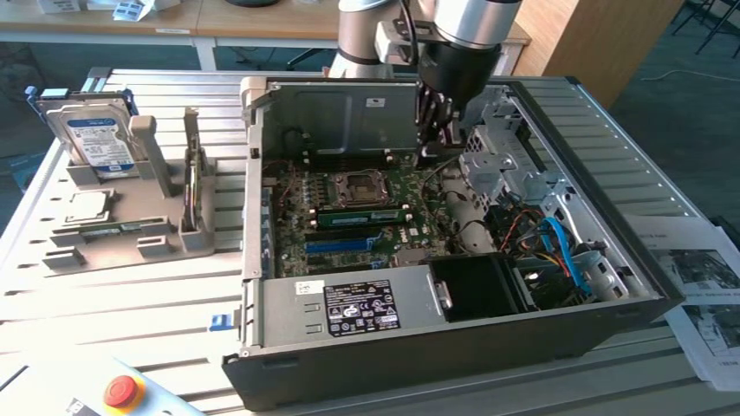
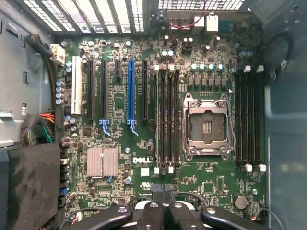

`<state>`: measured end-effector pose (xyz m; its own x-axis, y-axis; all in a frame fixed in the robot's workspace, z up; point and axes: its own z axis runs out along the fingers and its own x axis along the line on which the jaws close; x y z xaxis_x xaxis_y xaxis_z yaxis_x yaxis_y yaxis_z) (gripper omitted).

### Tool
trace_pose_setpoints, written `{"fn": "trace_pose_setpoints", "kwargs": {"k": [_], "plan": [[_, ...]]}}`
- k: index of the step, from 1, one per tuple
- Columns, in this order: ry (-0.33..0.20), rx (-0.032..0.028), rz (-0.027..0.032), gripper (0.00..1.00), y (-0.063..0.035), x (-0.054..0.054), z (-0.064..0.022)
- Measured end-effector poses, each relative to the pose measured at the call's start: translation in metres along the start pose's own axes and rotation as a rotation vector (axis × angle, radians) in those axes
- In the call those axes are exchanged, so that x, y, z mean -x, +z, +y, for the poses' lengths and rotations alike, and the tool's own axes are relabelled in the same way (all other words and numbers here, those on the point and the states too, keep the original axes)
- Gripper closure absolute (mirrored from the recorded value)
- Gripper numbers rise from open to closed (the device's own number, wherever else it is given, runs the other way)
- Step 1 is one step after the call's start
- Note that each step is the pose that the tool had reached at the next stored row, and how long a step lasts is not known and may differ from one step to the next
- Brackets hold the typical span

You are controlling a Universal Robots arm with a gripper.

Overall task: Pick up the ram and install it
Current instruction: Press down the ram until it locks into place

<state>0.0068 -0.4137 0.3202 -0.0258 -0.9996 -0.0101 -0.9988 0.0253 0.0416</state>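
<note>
A green ram stick (image 1: 353, 217) stands seated in a slot on the motherboard (image 1: 422, 204), just in front of the CPU socket (image 1: 353, 185). My gripper (image 1: 431, 149) hangs inside the open computer case, above the board and past the exterior view's right end of that slot row. In the wrist view the gripper (image 2: 163, 214) is shut, fingers pressed together with nothing visible between them, and it lines up with the black memory slots (image 2: 166, 122) beside the CPU socket (image 2: 207, 125). A thin flat stick (image 1: 192, 169) stands on edge in the grey holder at the exterior view's left.
The grey fixture (image 1: 162, 247) also holds a silver hard drive (image 1: 97, 139) and a small chip (image 1: 87, 206). A power supply (image 1: 347, 303), drive cage (image 1: 509, 160) and blue cables (image 1: 564, 251) crowd the case. Papers (image 1: 705, 286) lie at the exterior view's right. A red stop button (image 1: 123, 391) sits near the front.
</note>
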Motion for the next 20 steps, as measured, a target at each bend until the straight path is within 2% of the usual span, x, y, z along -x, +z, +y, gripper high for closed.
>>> {"fn": "trace_pose_setpoints", "kwargs": {"k": [20], "plan": [[0.0, -0.0015, 0.0002, 0.9, 0.0221, 0.0, -0.0009]]}}
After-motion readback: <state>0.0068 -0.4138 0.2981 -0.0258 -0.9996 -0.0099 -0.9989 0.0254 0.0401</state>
